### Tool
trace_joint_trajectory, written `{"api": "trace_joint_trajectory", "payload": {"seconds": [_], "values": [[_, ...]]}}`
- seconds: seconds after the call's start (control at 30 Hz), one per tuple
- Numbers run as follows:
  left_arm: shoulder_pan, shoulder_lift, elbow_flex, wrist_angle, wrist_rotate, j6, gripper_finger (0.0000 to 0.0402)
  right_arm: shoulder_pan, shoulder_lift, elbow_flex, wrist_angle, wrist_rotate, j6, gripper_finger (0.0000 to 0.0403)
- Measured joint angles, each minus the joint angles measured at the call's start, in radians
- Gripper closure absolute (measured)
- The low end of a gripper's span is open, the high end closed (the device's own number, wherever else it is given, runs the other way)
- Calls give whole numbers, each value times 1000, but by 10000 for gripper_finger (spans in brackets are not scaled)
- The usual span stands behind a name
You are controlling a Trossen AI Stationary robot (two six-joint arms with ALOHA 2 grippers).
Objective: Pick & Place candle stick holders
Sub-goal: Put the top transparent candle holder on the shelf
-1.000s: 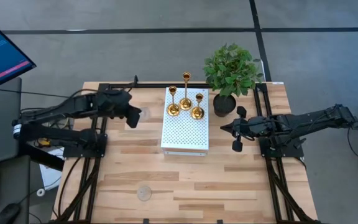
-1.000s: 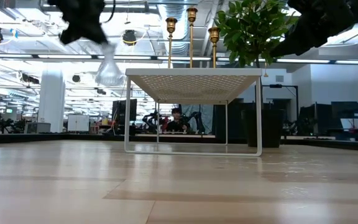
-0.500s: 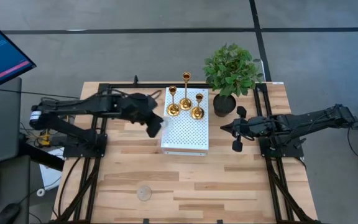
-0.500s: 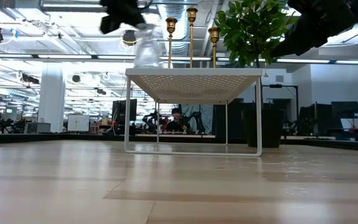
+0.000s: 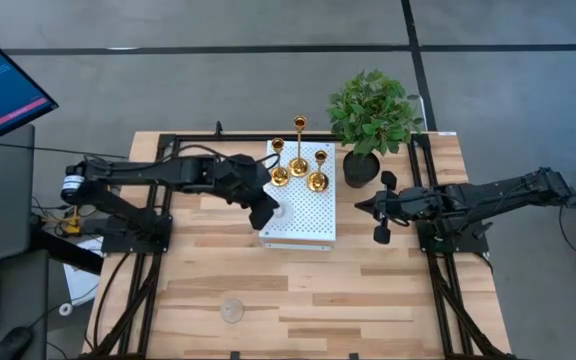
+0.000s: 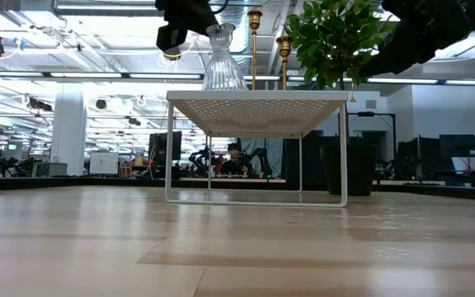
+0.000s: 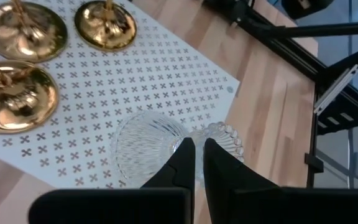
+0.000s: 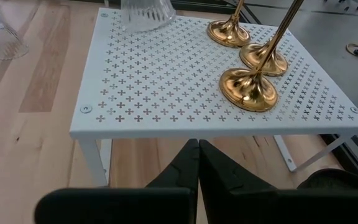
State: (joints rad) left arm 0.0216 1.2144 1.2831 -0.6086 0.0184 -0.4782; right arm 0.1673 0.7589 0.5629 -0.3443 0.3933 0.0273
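The left gripper [image 5: 268, 211] reaches over the near-left part of the white perforated box [image 5: 308, 222] and is clenched on the narrow waist of a clear glass candle stick holder [image 6: 223, 68], its two fingers [image 7: 185, 163] pressed close together around the neck between the wide ribbed skirt and the small scalloped cup. Gripping at the waist keeps the flared base free to meet the surface squarely, and in the low view the holder stands upright with its base at, or just above, the box top; I cannot tell whether it is touching. In the high view it sits at about 7 o'clock from the three gold candle stick holders [image 5: 299, 168], which are clustered at the far end of the box top, near but clearly apart, likely so the slim stems are not knocked. Judging by this, the placing step is nearly done and letting go is what remains. A second clear glass holder [image 5: 232, 310] stands on the wooden table [image 5: 388, 290] well apart, at about 7 o'clock from the box. The green plant [image 5: 372, 110] stands at about 2 o'clock from the box. The right gripper [image 5: 378, 212] waits at 3 o'clock of the box, fingers closed on nothing.
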Motion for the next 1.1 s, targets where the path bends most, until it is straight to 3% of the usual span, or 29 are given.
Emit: {"api": "trace_joint_trajectory", "payload": {"seconds": [0.7,1.1], "values": [[0,4,-34,30,-14,2,391,0,0,0,0,-2,0,403],[1,5,-37,30,-105,19,329,0,0,0,0,-2,0,403]]}}
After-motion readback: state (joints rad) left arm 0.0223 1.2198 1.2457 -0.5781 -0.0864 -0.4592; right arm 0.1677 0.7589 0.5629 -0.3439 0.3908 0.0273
